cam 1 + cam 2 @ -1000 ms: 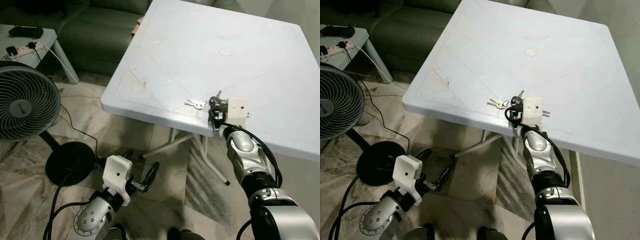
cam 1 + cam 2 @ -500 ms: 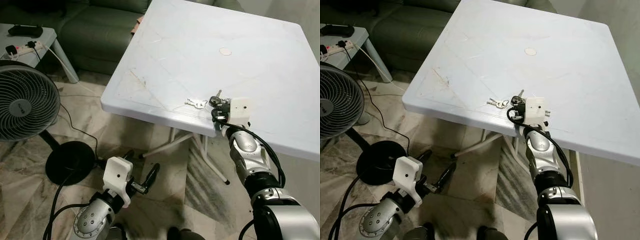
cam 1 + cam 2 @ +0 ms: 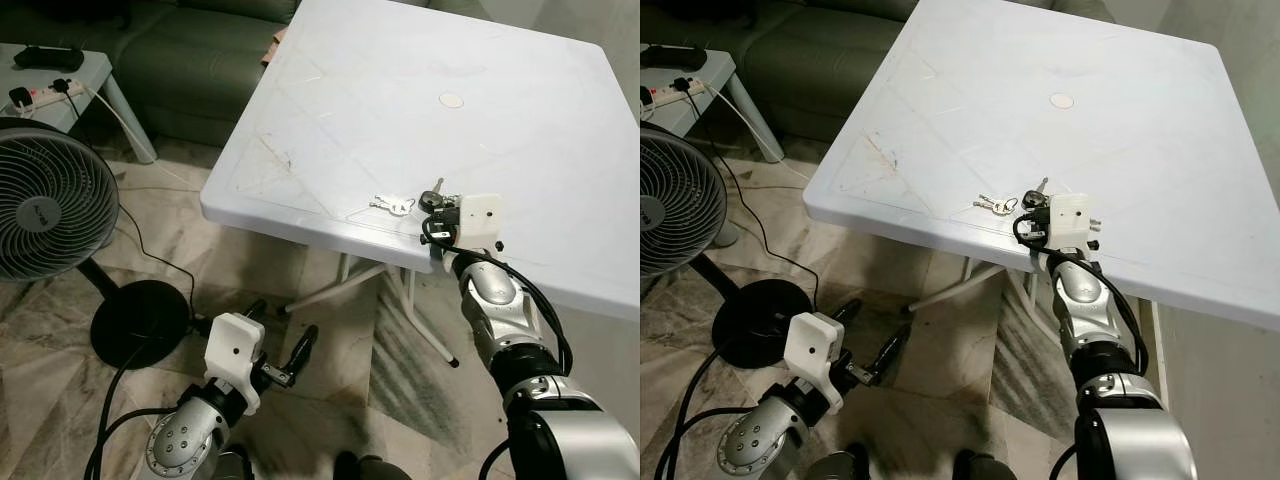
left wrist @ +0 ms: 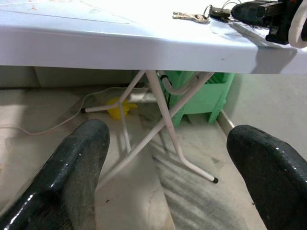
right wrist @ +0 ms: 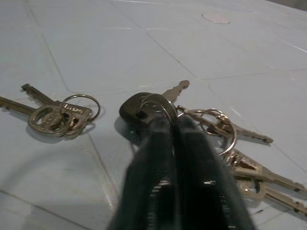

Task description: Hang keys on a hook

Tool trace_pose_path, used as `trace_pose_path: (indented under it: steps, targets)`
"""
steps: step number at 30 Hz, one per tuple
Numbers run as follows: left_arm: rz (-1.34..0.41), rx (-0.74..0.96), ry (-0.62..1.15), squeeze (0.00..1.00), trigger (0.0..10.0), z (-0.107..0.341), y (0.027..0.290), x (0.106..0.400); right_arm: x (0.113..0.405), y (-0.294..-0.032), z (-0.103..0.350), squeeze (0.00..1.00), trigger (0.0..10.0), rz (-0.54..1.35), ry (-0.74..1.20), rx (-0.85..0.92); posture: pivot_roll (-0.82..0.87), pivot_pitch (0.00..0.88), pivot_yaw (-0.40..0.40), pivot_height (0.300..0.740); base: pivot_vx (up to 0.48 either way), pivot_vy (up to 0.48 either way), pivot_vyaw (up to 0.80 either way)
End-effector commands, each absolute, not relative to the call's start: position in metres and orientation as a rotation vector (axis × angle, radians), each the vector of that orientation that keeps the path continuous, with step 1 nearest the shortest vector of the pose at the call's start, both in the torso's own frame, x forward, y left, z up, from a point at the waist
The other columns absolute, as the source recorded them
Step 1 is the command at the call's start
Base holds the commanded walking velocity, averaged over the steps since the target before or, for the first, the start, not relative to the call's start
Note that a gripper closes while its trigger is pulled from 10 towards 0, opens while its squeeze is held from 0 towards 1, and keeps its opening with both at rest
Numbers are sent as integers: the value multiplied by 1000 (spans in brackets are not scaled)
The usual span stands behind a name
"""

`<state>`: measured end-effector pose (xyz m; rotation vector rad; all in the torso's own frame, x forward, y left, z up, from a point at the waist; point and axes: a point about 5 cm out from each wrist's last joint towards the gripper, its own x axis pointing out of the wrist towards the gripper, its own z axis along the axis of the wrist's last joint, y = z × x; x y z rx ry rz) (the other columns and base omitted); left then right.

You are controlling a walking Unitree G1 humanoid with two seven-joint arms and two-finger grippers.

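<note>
On the smooth white plastic worktop (image 3: 420, 110), near its front edge, the right gripper (image 5: 173, 125) has its black fingers pressed together on the thin wire ring of a black-headed key bunch (image 5: 144, 108), beside smaller silvery keys (image 5: 57, 115), while the left gripper (image 4: 168, 158) hangs spread wide above marbled floor.

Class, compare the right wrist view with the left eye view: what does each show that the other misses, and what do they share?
Right wrist view: the right gripper shut, its fingers pressed together at a key ring of the keys. Left eye view: the fan, the sofa and the left gripper high over the floor. Both: the keys on the white table, near its front edge.
</note>
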<state>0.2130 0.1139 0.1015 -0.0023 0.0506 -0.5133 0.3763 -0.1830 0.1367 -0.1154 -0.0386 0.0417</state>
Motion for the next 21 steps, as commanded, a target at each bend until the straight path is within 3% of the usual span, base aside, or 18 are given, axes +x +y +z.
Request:
trace_pose_path:
  steps: [1,14,21]
  targets:
    - [-513,2,59,0,10000,101,114,210,376,-189,137,0,0,30,-41,-120,115,234,-86,740,0,0,0]
    - [-499,15,54,0,10000,101,116,214,375,-193,141,0,0,40,-54,-107,111,224,-87,740,0,0,0]
    - [-454,-3,38,0,10000,104,120,222,376,-192,147,0,0,38,-75,-17,113,208,-85,740,0,0,0]
